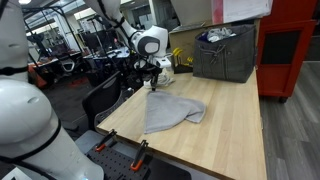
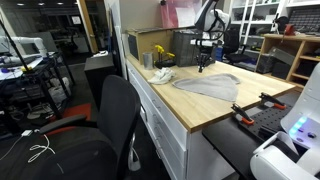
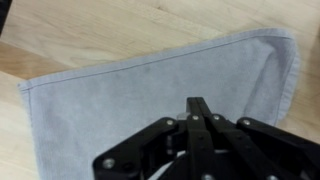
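A grey cloth [image 1: 170,112] lies flat on the light wooden table [image 1: 235,125]; it also shows in the other exterior view [image 2: 208,84]. My gripper [image 1: 152,78] hangs well above the cloth's far edge, also seen from the side [image 2: 203,63]. In the wrist view the black fingers [image 3: 198,108] are pressed together, with nothing visible between them, over the cloth [image 3: 130,95], whose hemmed edge and rounded corner lie on bare wood. The fingertips do not touch the cloth.
A grey fabric bin [image 1: 225,52] stands at the back of the table. A yellow object [image 2: 160,54] and a white item [image 2: 160,75] sit near one end. Black-and-orange clamps [image 1: 115,148] grip the front edge. A black office chair [image 2: 105,125] stands beside the table.
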Robot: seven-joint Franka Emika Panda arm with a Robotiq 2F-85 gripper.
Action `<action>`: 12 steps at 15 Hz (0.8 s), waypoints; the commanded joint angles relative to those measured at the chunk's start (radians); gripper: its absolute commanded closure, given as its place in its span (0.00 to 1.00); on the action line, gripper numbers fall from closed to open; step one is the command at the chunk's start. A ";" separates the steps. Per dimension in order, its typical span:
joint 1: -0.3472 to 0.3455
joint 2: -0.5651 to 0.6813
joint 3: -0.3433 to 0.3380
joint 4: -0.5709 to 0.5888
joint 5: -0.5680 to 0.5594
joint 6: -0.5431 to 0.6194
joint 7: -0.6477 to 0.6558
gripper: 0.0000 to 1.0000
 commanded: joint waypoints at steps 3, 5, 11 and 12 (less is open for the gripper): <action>0.006 -0.042 -0.060 -0.086 -0.095 -0.017 0.041 1.00; 0.002 -0.041 -0.071 -0.074 -0.096 -0.017 0.050 1.00; 0.008 0.020 -0.090 0.030 -0.130 -0.030 0.124 1.00; 0.009 0.030 -0.093 0.045 -0.145 -0.031 0.142 1.00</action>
